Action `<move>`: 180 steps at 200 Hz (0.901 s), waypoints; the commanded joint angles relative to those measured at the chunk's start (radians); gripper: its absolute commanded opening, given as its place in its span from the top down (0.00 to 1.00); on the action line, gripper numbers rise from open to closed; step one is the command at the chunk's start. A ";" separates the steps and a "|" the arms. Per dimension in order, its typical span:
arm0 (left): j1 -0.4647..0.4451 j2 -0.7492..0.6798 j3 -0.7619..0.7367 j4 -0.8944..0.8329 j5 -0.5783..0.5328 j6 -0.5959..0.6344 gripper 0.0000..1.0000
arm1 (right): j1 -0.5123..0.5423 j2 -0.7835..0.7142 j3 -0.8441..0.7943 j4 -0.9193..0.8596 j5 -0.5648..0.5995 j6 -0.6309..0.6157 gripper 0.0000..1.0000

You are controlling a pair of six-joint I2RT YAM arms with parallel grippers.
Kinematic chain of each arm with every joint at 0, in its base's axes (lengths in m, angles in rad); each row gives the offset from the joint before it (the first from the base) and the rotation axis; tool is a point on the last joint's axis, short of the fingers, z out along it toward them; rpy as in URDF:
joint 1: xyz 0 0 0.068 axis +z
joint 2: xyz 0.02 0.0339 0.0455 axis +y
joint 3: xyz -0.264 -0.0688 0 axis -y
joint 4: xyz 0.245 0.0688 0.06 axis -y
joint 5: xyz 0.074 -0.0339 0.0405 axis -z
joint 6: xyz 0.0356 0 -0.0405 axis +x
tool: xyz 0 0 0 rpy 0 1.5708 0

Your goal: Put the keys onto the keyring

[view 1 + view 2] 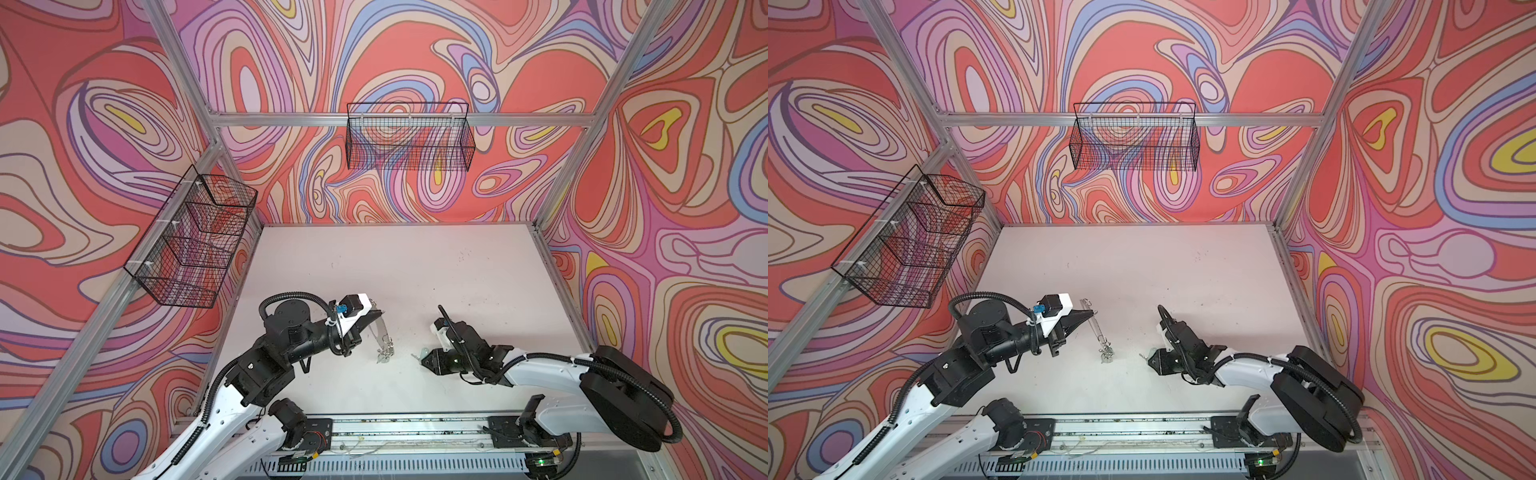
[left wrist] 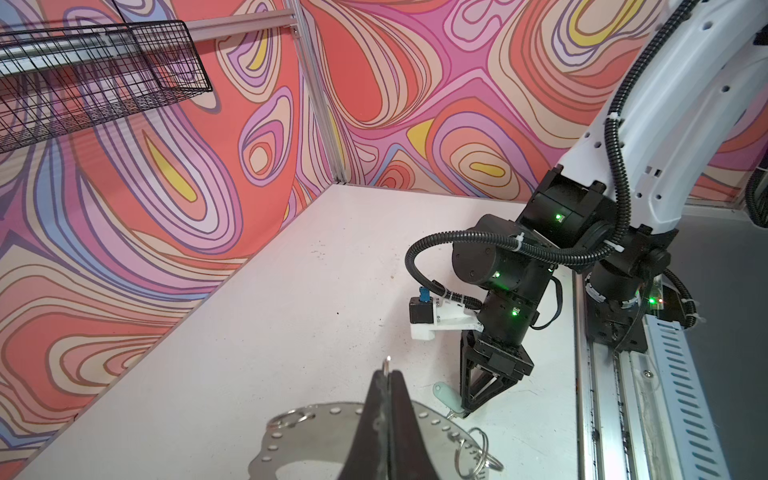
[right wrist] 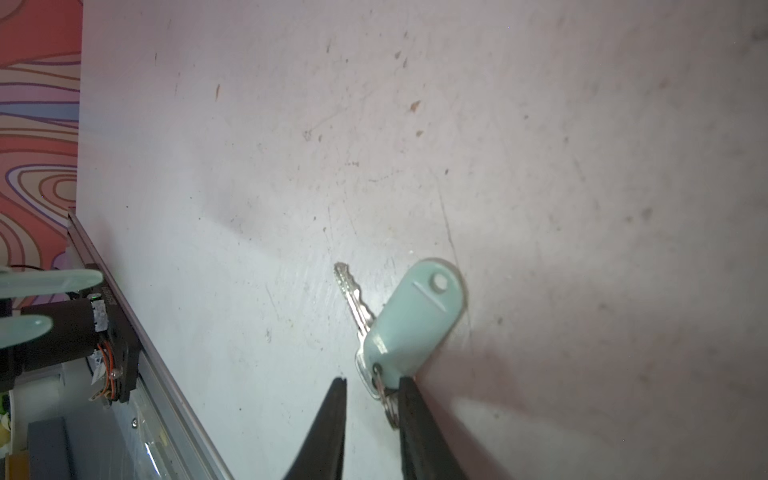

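My left gripper (image 2: 388, 374) is pressed together on the keyring (image 2: 316, 419) rim, plate showing either side of it. My right gripper (image 3: 372, 379) is spread, low at the table (image 3: 291, 145); 1 key (image 3: 352, 297) with mint tag (image 3: 415, 311) lies there, head and small ring (image 3: 388, 409) between my jaws, ring against 1 finger (image 3: 415, 415).

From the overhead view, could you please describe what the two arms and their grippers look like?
The left arm and right arm have white links joined by black joint housings, with black corrugated conduit fastened by white zip ties. The left gripper and right gripper are black with tapering triangular fingers. Each wrist carries a white camera mount; green lights glow on the right arm's joints.
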 commanded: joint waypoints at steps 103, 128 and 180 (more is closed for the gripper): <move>-0.001 -0.007 0.001 0.049 0.014 -0.001 1.00 | 0.003 -0.014 -0.008 -0.034 0.051 -0.016 1.00; -0.001 -0.007 -0.001 0.049 0.012 0.000 1.00 | 0.003 -0.039 -0.003 -0.047 0.063 -0.027 1.00; -0.001 0.012 0.000 0.052 0.014 -0.001 1.00 | 0.003 -0.154 0.077 -0.155 0.143 -0.122 1.00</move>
